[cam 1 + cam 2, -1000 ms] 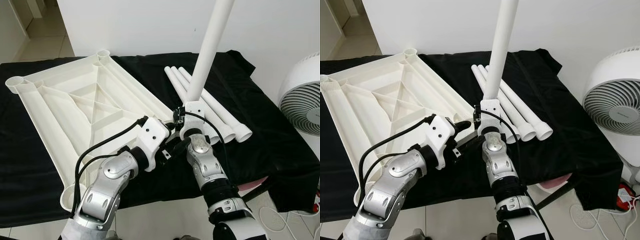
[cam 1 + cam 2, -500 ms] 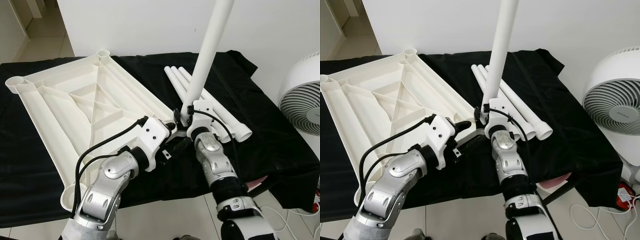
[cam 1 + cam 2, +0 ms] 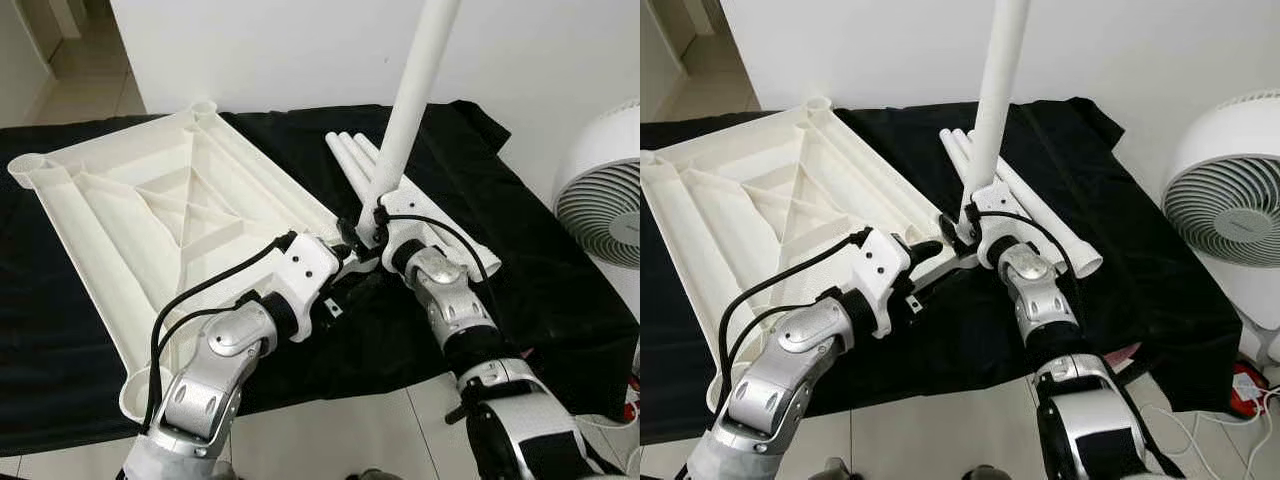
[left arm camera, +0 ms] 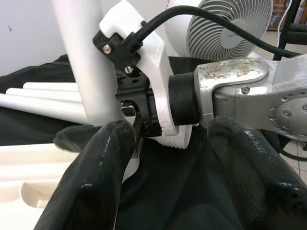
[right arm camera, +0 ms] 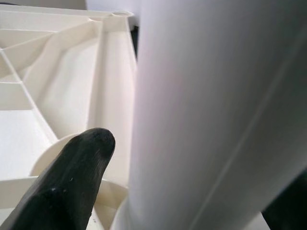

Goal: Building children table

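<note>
Right gripper (image 3: 365, 232) is open around a smooth white plastic leg (image 3: 410, 95) standing near-upright at the near right corner of the tabletop (image 3: 150, 200), a ribbed cream slab lying upside down on black cloth (image 3: 520, 240). Left gripper (image 4: 168, 158) is hovering beside it, fingers spread, holding nothing. Spare legs (image 3: 350, 155) are lying side by side behind.

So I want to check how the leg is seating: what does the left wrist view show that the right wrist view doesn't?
Left wrist view: the fan, the spare legs lying on the black cloth, and the left gripper open beside the right arm's wrist. Right wrist view: the far corner socket and a black finger clear of the upright leg. Shared: that leg, between the right gripper's open fingers, and part of the upturned tabletop.
</note>
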Controlling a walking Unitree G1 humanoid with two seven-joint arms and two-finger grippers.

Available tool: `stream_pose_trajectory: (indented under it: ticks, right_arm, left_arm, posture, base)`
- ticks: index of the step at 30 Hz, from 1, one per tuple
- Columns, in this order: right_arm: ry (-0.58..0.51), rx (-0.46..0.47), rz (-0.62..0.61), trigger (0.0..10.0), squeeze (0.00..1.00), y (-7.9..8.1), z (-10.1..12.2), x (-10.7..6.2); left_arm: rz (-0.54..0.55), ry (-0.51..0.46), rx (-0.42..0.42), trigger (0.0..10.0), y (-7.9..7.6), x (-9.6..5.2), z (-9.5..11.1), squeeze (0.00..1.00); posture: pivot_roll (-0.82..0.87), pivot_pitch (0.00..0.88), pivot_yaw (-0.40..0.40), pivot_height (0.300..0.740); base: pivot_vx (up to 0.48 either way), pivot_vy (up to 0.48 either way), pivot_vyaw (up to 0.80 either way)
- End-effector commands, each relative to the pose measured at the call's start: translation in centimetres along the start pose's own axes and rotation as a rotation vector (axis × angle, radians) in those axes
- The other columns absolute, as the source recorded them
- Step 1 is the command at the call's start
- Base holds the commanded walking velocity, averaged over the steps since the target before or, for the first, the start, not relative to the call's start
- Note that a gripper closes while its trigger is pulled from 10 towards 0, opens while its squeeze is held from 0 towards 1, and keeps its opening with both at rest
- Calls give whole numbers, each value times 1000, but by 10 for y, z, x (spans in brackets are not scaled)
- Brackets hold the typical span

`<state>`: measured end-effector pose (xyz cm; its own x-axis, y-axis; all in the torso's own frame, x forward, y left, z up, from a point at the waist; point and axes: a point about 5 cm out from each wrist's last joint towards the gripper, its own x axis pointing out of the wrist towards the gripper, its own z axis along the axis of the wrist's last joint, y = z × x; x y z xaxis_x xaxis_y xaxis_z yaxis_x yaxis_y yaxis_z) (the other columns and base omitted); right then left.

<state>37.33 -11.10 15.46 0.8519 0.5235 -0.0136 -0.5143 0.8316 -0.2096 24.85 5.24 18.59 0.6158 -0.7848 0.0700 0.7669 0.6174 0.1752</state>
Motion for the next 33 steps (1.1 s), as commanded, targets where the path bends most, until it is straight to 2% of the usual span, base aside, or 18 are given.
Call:
stream_pose_trajectory:
  ticks: [1, 7, 8, 9, 10, 11, 20, 21, 23, 24, 25, 26, 31, 33]
  right_arm:
    - [13, -21, 30, 10000, 0, 2, -2, 1]
    - [45, -63, 94, 9765, 0, 1, -1, 7]
    - [50, -75, 108, 1922, 0, 1, -1, 8]
    - [50, -75, 108, 1922, 0, 1, -1, 8]
    - [53, -84, 114, 196, 0, 1, -1, 8]
    - [55, -81, 119, 0, 0, 0, -2, 8]
    - [63, -75, 124, 0, 0, -2, -10, 5]
    - [68, -58, 117, 3216, 0, -3, -12, 3]
    - [68, -58, 117, 3216, 0, -3, -12, 3]
    - [72, -54, 107, 8392, 0, -3, -13, 3]
    - [72, -54, 107, 8392, 0, -3, -13, 3]
    - [72, -35, 87, 10000, 0, -3, -15, 3]
    - [94, -4, 4, 10000, 0, -5, -20, 2]
    - [122, 52, -111, 10000, 0, -8, -24, 2]
  left_arm:
    - [49, 6, -5, 10000, 3, 1, -2, 0]
    - [56, 5, 0, 10000, 5, 0, -1, 0]
    - [59, 4, 1, 10000, 5, 0, -1, 0]
    - [59, 4, 1, 10000, 5, 0, -1, 0]
    - [60, 4, 1, 10000, 5, 0, -1, 0]
    - [62, 4, 2, 10000, 5, 0, 0, 0]
    - [64, 4, 1, 10000, 6, 0, -1, 0]
    - [62, 5, 1, 10000, 6, 0, -1, 0]
    - [62, 5, 1, 10000, 6, 0, -1, 0]
    - [61, 5, 1, 10000, 6, 0, -1, 0]
    - [61, 5, 1, 10000, 6, 0, -1, 0]
    - [58, 6, 1, 10000, 5, -1, -1, 0]
    - [55, 8, 0, 10000, 5, -1, -1, 0]
    - [57, 9, -1, 10000, 4, -1, -1, 0]
  posture:
    - [-29, 36, 4, 740]
    - [-21, 36, 2, 740]
    - [-18, 35, 2, 740]
    - [-18, 35, 2, 740]
    - [-15, 35, 1, 740]
    - [-15, 35, 1, 740]
    - [-17, 35, 4, 740]
    - [-17, 35, 4, 740]
    - [-17, 35, 4, 740]
    - [-19, 37, 8, 740]
    - [-19, 37, 8, 740]
    - [-20, 39, 10, 740]
    - [-19, 40, 9, 740]
    - [-19, 40, 9, 740]
  base:
    - [0, 0, 0]
    - [0, 0, 0]
    - [0, 0, 0]
    - [0, 0, 0]
    - [0, 0, 0]
    - [0, 0, 0]
    - [0, 0, 0]
    - [0, 0, 0]
    - [0, 0, 0]
    - [0, 0, 0]
    - [0, 0, 0]
    - [0, 0, 0]
    - [0, 0, 0]
    - [0, 0, 0]
